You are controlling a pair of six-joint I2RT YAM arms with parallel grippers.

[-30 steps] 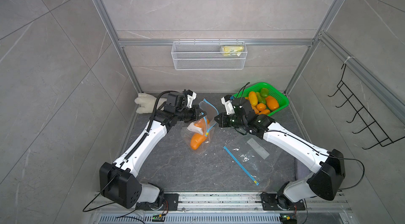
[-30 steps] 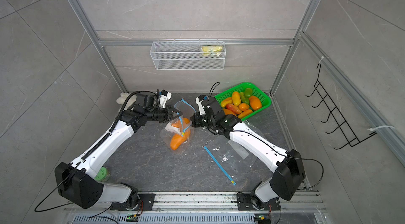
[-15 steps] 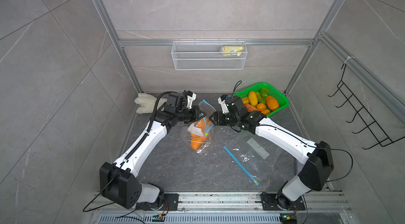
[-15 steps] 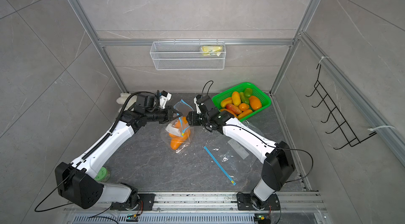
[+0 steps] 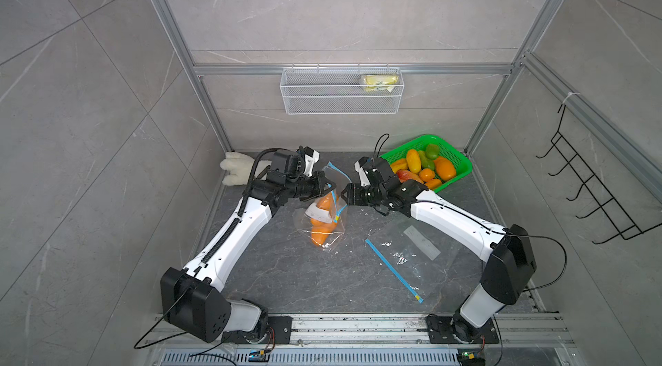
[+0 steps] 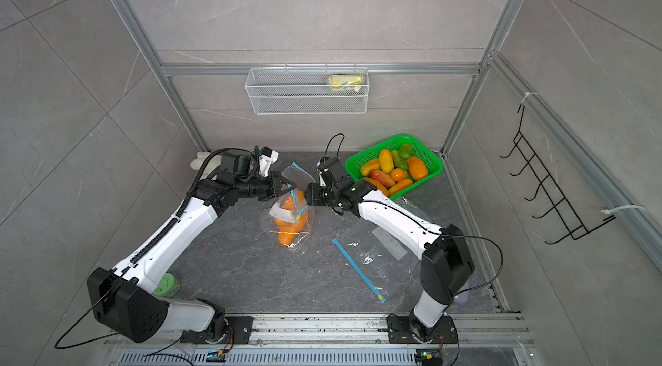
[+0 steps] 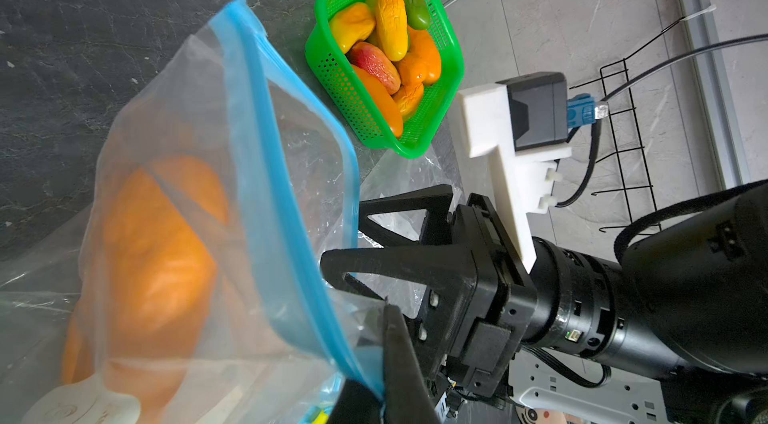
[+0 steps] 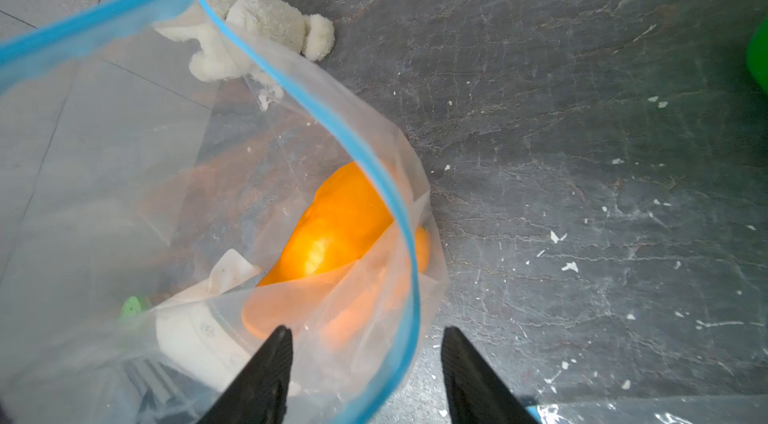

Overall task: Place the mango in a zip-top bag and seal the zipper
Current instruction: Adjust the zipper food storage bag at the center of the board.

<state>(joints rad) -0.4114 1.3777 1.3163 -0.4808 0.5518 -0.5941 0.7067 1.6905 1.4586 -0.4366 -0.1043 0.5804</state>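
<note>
The left hand [image 5: 327, 187] is clamped on the rim of the bag [image 5: 324, 219]. It holds the mouth up so that the bag hangs open, with its base apparently resting on the surface [image 5: 304, 281]. The mango [image 5: 318, 235] lies inside the bag, low and under the mouth. The zipper [image 8: 376, 181] gapes, so sealing is judged not yet done. The right hand [image 8: 365, 343] stands at the bag's opposite rim with its jaws apart. The zipper strip passes between them unpinched. This position suits a pinch on the free rim, which would draw the mouth taut for closing. The thin film may slip. The basket [image 5: 462, 167] stands well apart from the bag, behind the right hand.
</note>
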